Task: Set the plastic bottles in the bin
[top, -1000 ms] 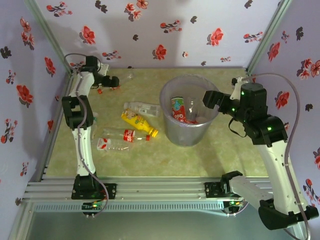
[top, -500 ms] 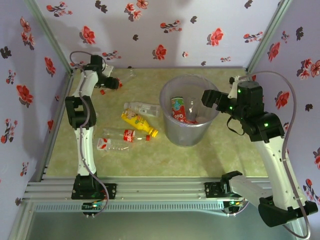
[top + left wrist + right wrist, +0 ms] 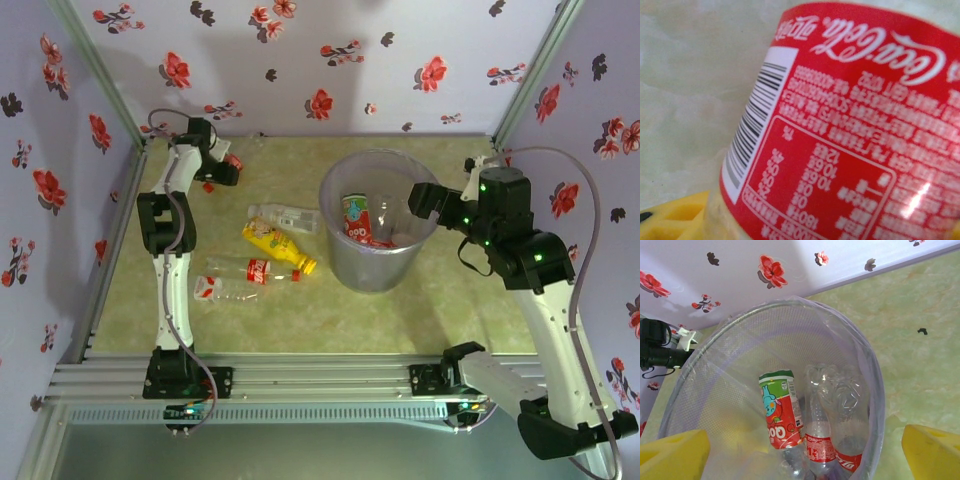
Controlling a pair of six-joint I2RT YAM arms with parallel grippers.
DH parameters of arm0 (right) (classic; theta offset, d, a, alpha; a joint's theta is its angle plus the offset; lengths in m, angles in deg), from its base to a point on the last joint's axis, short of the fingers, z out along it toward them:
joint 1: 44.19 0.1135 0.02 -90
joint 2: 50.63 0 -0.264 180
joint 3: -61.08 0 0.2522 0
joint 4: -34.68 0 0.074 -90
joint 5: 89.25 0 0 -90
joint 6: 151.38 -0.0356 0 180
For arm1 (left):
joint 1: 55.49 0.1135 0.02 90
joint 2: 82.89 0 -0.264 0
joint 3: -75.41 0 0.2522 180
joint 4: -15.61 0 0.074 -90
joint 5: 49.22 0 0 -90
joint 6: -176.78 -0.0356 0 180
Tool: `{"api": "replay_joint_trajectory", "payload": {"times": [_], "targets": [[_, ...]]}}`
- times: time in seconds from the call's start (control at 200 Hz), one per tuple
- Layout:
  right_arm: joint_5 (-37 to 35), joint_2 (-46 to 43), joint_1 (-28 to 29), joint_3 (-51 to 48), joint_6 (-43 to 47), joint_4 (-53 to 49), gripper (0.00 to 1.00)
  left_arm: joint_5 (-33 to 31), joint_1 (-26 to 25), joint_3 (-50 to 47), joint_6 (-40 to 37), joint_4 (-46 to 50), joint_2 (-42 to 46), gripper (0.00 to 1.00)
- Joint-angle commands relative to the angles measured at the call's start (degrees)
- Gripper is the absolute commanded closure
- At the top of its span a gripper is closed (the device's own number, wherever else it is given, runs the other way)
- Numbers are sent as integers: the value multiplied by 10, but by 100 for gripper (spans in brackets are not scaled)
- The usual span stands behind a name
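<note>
1. Three bottles at least lie in the bin [image 3: 871, 390]: a red-and-green bottle [image 3: 780, 415] and two crushed clear bottles [image 3: 817, 440] with red bands; in the right wrist view they sit below and ahead of that gripper's fingers [image 3: 672, 452], in the gap between them.
2. Wide apart and empty, the right gripper [image 3: 422, 200] hangs at the bin's right rim; nothing lies between its fingers, so I judge it has nothing to drop just now.
3. Far out at the back left corner of the table [image 3: 300, 330] is the left gripper [image 3: 224, 172]; in its wrist view a red-label bottle [image 3: 850, 125] lies right up against it, just beyond the one yellow finger [image 3: 675, 217] showing at the lower left; whether the fingers are clamped on it or merely around it I cannot tell.
4. Four more bottles lie on the table, well apart from both pairs of fingers, between the left arm and the bin: a white-label bottle [image 3: 283, 215]; a yellow bottle [image 3: 272, 242]; a red-banded bottle [image 3: 250, 270]; a nearest clear bottle [image 3: 218, 288]; one more clear bottle lies mostly hidden under the left arm.
5. Less than half the work looks done, by my count; six bottles remain outside the bin, and the one at the left fingers seems the step in hand.
</note>
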Motion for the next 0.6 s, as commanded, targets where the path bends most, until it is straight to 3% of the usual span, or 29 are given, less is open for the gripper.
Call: {"api": "replay_joint_trajectory", "payload": {"times": [0.0, 0.245, 0.43, 0.595], "targets": [[-12, -5, 4, 4, 4, -4, 1, 8, 2, -4, 5, -4, 23, 42], [-26, 30, 40, 26, -17, 75, 2, 48, 3, -131, 41, -96, 150, 53], [-49, 90, 105, 59, -21, 128, 2, 64, 3, -284, 75, -214, 278, 62], [-50, 146, 161, 84, -35, 201, 3, 90, -3, -443, 159, -329, 412, 68]]}}
